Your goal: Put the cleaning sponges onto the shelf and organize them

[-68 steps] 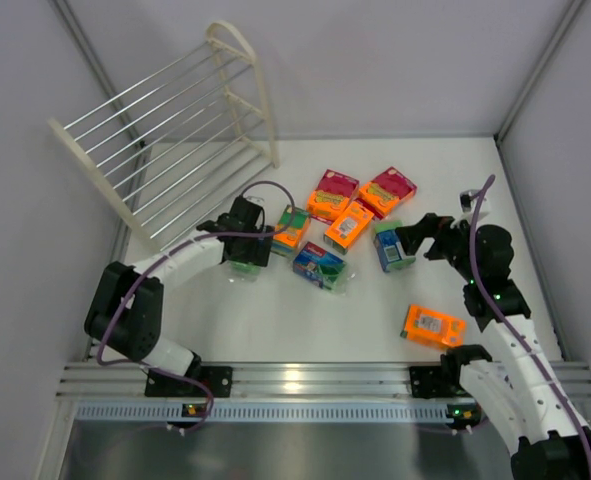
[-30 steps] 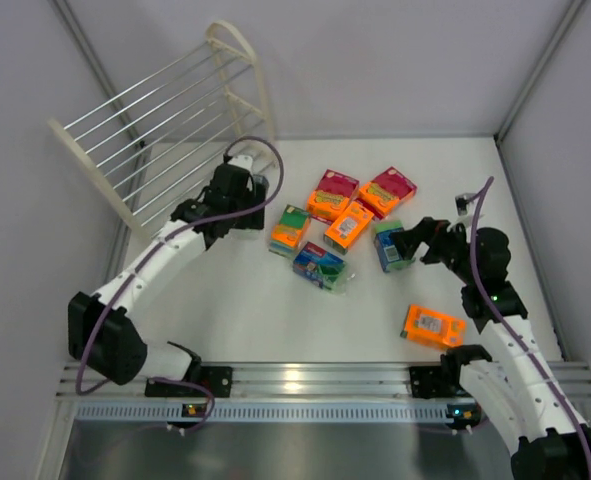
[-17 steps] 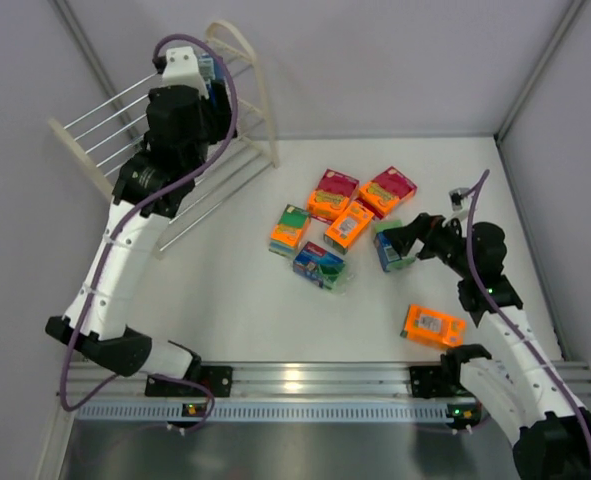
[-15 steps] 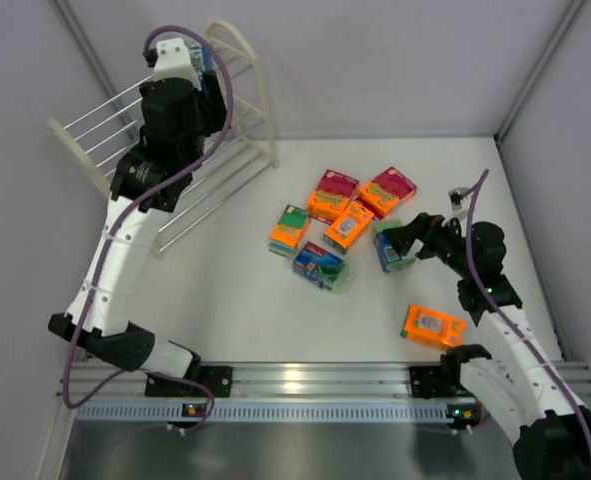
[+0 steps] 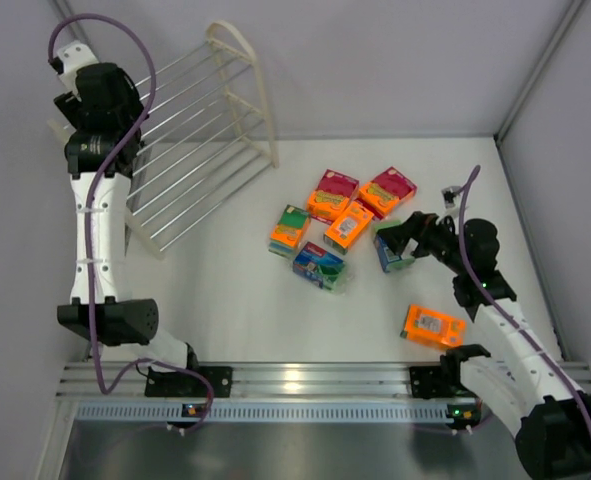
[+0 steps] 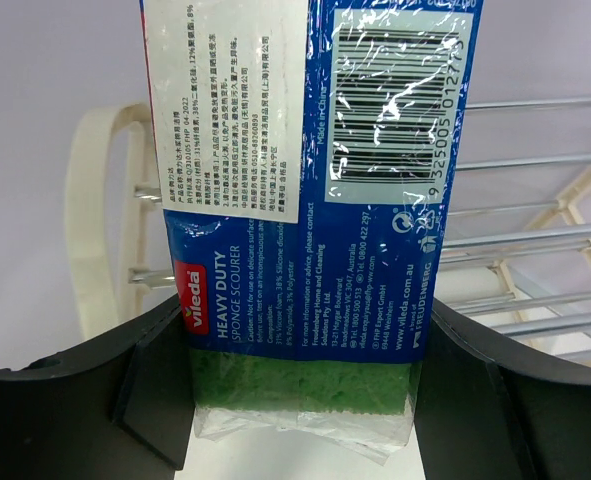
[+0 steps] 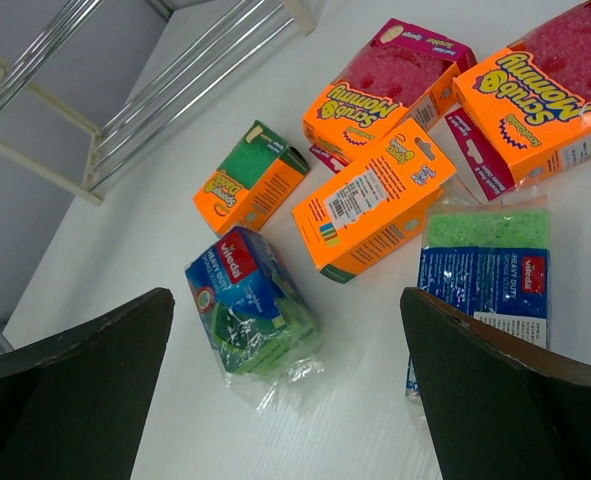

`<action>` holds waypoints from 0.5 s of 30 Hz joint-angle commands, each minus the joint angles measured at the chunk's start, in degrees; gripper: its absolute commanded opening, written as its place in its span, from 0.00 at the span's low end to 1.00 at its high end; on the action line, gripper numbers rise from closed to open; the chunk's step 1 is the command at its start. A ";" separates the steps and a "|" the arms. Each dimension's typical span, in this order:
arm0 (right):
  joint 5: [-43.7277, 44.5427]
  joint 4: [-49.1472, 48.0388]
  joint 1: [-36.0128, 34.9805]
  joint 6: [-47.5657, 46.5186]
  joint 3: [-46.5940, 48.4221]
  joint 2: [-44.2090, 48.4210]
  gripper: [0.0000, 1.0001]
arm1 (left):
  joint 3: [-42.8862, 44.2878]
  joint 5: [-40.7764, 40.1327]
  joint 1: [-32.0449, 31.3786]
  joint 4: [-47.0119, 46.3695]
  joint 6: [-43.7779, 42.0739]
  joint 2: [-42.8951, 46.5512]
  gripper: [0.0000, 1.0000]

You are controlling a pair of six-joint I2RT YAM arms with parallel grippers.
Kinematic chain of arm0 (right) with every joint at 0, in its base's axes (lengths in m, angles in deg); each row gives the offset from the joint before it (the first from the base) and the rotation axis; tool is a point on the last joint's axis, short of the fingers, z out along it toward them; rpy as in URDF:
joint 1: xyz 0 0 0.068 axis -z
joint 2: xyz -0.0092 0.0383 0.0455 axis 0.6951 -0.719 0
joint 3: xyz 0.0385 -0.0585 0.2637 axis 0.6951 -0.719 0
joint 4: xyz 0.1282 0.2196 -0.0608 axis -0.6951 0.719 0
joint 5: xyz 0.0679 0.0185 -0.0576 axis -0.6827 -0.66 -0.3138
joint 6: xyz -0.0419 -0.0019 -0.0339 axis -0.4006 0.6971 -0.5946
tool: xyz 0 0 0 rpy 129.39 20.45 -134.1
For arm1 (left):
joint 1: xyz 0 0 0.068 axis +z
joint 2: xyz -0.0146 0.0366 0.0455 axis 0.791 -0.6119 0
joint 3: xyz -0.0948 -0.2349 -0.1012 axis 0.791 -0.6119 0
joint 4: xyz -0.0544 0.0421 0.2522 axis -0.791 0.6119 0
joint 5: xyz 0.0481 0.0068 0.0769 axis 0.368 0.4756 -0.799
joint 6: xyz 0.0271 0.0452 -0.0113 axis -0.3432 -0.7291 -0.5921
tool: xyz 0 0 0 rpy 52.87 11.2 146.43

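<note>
My left gripper (image 6: 305,400) is shut on a green sponge pack (image 6: 305,200) with a blue-and-white label, which hangs upright between the black fingers. Behind it are the cream shelf's end frame and rods (image 6: 535,240). In the top view the left wrist (image 5: 100,95) is raised by the shelf's (image 5: 190,130) left end. My right gripper (image 7: 295,400) is open and empty above the loose sponges. Below it lie a blue-green pack (image 7: 255,300), an orange box (image 7: 375,200) and a flat green-blue pack (image 7: 485,270). From above, the right gripper (image 5: 395,240) is beside that flat pack (image 5: 390,252).
Two magenta-orange packs (image 5: 332,193) (image 5: 387,190) and an orange-green pack (image 5: 290,228) lie mid-table. A single orange pack (image 5: 433,325) lies near the right arm's base. A ribbed aluminium rail (image 5: 305,380) runs along the near edge, and grey walls close in both sides.
The left arm has swung, with the green pack held, up from near the table by the shelf's near right corner to its far left end. The right arm has barely shifted.
</note>
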 commanded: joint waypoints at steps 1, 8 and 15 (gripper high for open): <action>-0.19 -4.48 -1.14 0.15 -0.16 -0.18 0.99 | 2.43 0.92 1.60 0.52 1.41 1.10 0.61; 0.42 -5.62 -1.84 0.85 -0.25 -1.49 0.99 | 3.49 -1.98 2.39 3.08 0.71 1.01 0.63; 0.51 -6.15 -2.45 0.94 -0.16 -2.46 0.99 | 0.86 -1.10 3.01 2.99 1.50 1.01 0.64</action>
